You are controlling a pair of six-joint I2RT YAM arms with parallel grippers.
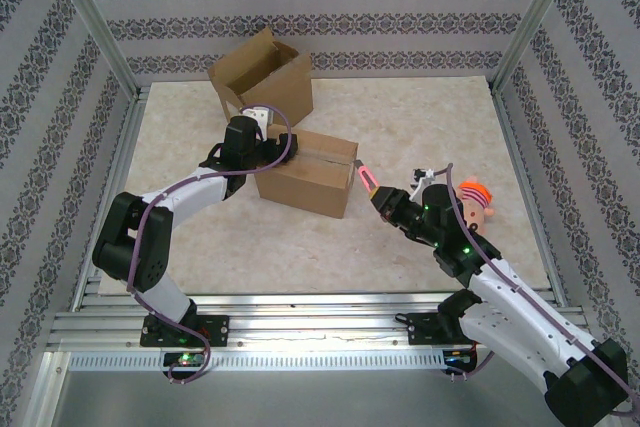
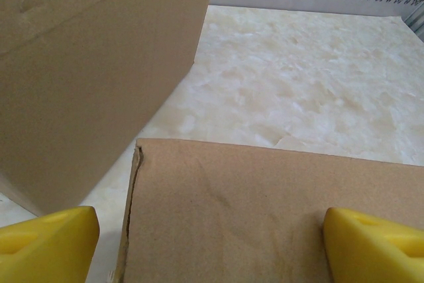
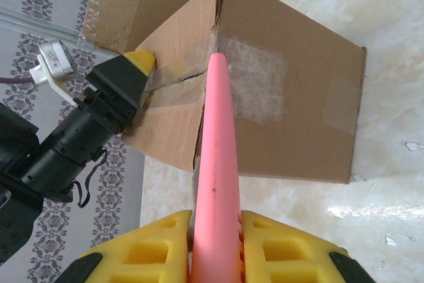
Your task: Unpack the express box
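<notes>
Top external: pale table (image 1: 430,117); at its middle, taped express box (image 1: 310,179), with open carton (image 1: 262,82) just behind. At box's left end, left gripper (image 2: 212,246), spread wide above box top. Facing right end, right gripper (image 3: 215,243), pinching pink cutter (image 3: 217,164), tip at taped seam.

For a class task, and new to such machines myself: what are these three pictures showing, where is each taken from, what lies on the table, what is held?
It is two robot arms bolted to a table. One picture looks down from above; the other two come from cameras on each wrist. On the table: a taped box, an open box behind it, and an orange-haired doll. The left gripper is open over the taped box. The right gripper clamps a pink tool, tip at the box's tape.
</notes>
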